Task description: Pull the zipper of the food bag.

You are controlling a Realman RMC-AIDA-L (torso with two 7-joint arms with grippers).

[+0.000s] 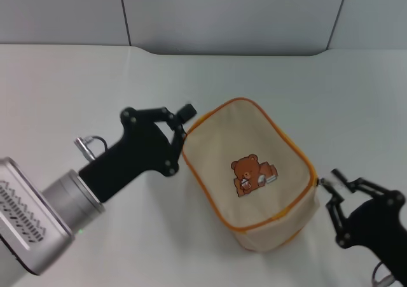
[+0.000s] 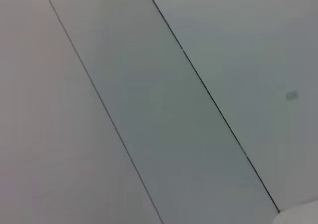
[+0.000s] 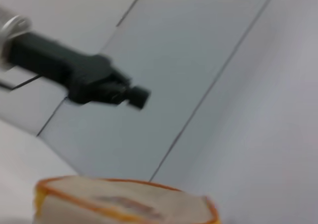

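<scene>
The food bag (image 1: 254, 172), beige with orange piping and a brown bear print, lies on the white table in the middle of the head view. My left gripper (image 1: 182, 125) is shut and rests against the bag's left edge; I cannot tell whether it pinches fabric. My right gripper (image 1: 334, 182) is at the bag's right end, shut on the small silver zipper (image 1: 325, 183) tab. The right wrist view shows the bag's top edge (image 3: 124, 201) and the left gripper (image 3: 104, 87) behind it. The orange loop handle is hidden.
The white table (image 1: 76, 83) stretches around the bag. A grey panelled wall (image 1: 229, 13) stands behind it. The left wrist view shows only wall panels (image 2: 159, 105).
</scene>
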